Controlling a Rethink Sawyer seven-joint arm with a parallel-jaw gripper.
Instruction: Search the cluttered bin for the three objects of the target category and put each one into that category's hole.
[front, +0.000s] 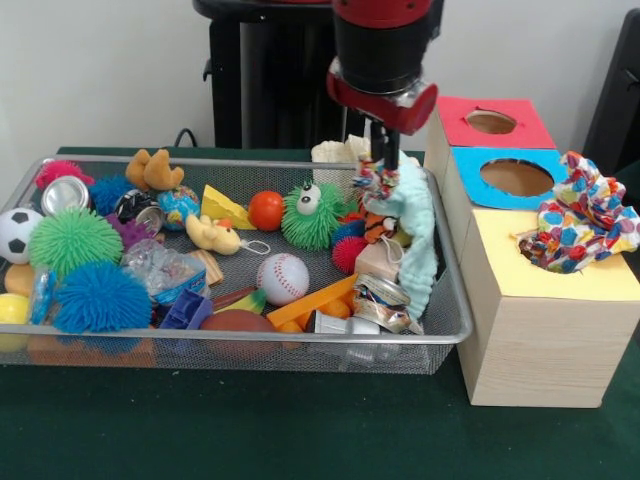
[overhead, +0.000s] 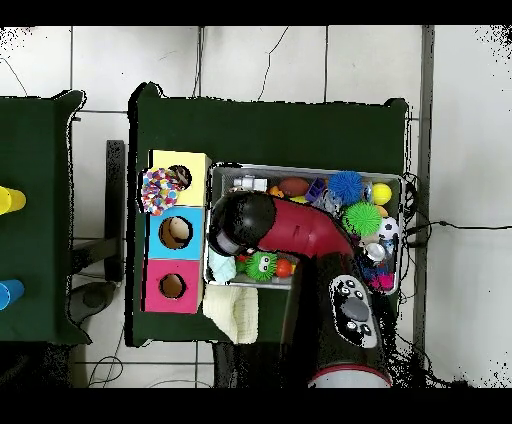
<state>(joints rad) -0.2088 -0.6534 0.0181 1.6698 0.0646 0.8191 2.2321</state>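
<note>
The gripper (front: 384, 160) pinches a small multicoloured crumpled item, which hangs below the fingers over the right end of the wire bin (front: 250, 340), beside the box (front: 540, 320). A confetti-patterned cloth (front: 582, 222) sits in the yellow hole. No writing is readable.

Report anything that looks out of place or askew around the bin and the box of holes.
The colourful dotted cloth is bunched over the edge of the hole in the yellow-topped wooden box section, spilling out rather than dropped in. The robot's hand holds a small multicoloured crumpled item dangling over the wire mesh bin's right end.
</note>
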